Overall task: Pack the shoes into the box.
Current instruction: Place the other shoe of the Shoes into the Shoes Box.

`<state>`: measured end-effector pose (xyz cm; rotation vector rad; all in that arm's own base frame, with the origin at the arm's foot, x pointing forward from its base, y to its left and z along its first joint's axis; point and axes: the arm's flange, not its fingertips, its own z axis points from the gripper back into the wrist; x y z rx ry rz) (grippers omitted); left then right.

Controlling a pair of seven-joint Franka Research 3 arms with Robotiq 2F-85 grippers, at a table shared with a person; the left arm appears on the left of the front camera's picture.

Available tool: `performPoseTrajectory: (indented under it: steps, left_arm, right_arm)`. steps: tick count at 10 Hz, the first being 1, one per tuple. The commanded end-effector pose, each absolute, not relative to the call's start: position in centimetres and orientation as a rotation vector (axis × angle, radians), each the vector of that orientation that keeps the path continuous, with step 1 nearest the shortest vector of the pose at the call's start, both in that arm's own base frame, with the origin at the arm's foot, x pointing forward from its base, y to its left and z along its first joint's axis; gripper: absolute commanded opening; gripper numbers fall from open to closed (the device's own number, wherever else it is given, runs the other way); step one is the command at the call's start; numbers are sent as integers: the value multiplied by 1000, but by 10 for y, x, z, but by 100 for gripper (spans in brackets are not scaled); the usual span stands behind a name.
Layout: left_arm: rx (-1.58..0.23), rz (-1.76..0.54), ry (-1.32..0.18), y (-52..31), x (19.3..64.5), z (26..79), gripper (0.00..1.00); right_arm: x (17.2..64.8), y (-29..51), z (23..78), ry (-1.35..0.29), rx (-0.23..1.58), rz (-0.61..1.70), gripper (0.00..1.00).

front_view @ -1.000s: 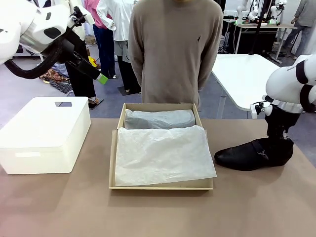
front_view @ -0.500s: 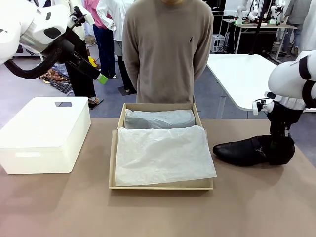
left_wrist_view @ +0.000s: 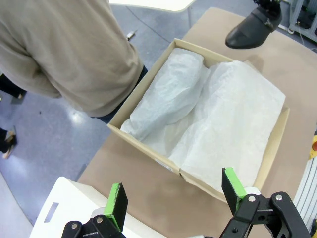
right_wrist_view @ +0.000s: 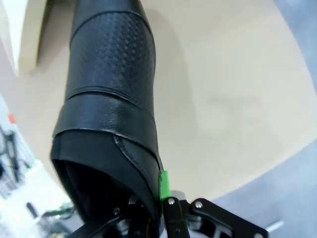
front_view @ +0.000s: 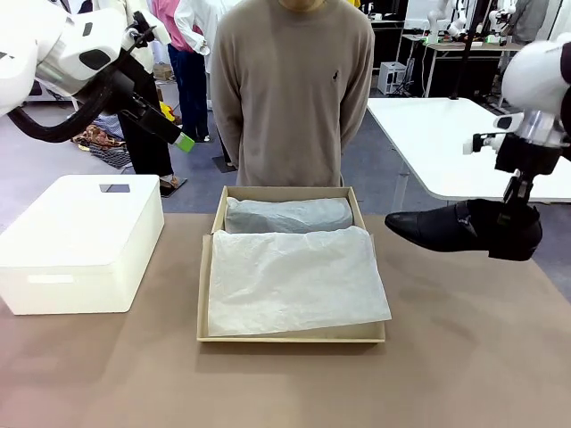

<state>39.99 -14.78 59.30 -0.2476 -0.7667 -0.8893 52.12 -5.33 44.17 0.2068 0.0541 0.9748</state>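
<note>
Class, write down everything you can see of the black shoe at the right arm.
The shoe is black and leather-looking, with a pointed toe, a textured upper panel and a small side strap. It hangs roughly level, clear of the table, toe toward the box, its heel rim clamped by the right gripper's jaws.

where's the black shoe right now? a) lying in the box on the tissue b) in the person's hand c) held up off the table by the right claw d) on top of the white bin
c: the right claw is shut on the heel end of the black shoe, which hangs clear of the table to the right of the box, toe pointing toward it.
</note>
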Motion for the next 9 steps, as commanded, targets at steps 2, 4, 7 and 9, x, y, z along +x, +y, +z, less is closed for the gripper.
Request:
performPoseTrajectory:
  steps: [2,4,7,9]
  left_arm:
    - [-266,-903,-775,-146,401,592,100]
    - [-266,-903,-775,-146,401,592,100]
    - [-266,-903,-775,-146,401,592,100]
    - [-266,-903,-775,-146,401,592,100]
  right_arm:
    - [527,-53,469,54,288,729,0]
    - [517,-48,477,46,285,745,0]
    - [521,-52,468,72,266,756,0]
    - [521,-52,468,72,266,756,0]
